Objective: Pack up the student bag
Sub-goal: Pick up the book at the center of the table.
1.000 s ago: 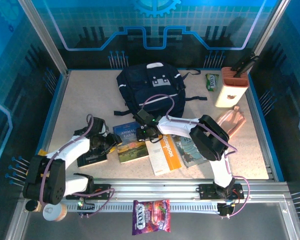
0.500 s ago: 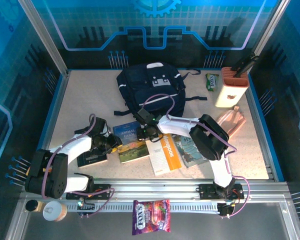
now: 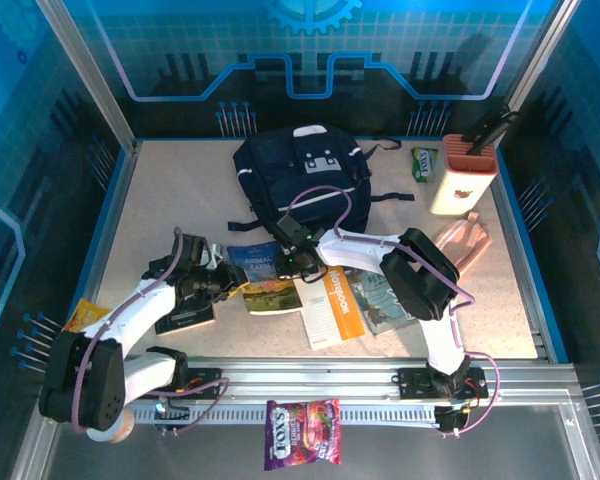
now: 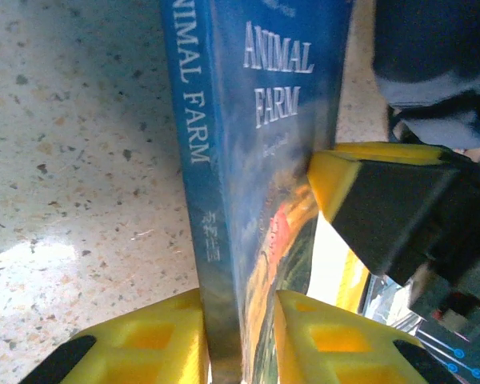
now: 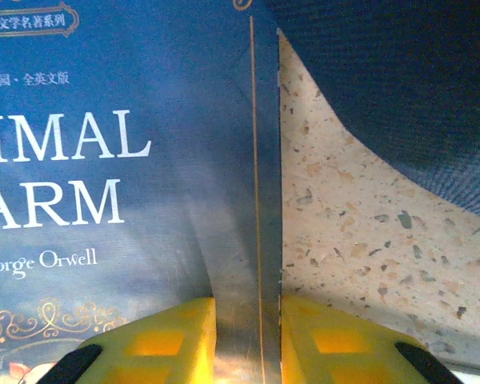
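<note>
Just beyond right gripper (image 3: 294, 264), student bag (image 3: 292, 178)

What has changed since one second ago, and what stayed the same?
The left gripper closed its fingers on the spine of the Animal Farm book, and the left arm straightened a little. The right gripper stayed clamped on the book's opposite edge. The student bag did not move.

Speckled table (image 3: 160, 210) carried student bag (image 3: 290, 180) at 12, notebook (image 3: 332, 308) at 6, green pkt (image 3: 423, 163) at 1, black book (image 3: 185, 313) at 8.
</note>
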{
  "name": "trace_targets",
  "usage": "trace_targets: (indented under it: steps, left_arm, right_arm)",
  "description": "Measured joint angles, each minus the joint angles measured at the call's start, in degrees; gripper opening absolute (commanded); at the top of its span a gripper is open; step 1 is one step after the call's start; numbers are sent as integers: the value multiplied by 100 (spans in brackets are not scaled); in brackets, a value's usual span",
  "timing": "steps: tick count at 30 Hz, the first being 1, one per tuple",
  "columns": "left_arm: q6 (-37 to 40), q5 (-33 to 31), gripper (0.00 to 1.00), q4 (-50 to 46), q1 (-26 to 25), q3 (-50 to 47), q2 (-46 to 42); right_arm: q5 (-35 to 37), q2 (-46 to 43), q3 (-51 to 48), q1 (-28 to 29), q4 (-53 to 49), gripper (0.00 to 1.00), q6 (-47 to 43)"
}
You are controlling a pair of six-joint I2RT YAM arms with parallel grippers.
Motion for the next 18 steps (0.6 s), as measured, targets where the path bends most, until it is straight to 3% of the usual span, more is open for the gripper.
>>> trace_targets:
  steps: [7, 11, 18]
  left_arm:
    - [-372, 160, 24, 544, -7, -122, 551]
    - [-444, 175, 14, 658, -11, -122, 647]
    - [-494, 24, 0, 533, -50, -101, 472]
  right_arm:
    - [-22, 0, -22, 0, 52, 29, 42]
    - [-20, -2, -37, 0, 79, 33, 70]
    - [20, -157, -85, 2, 37, 58, 79]
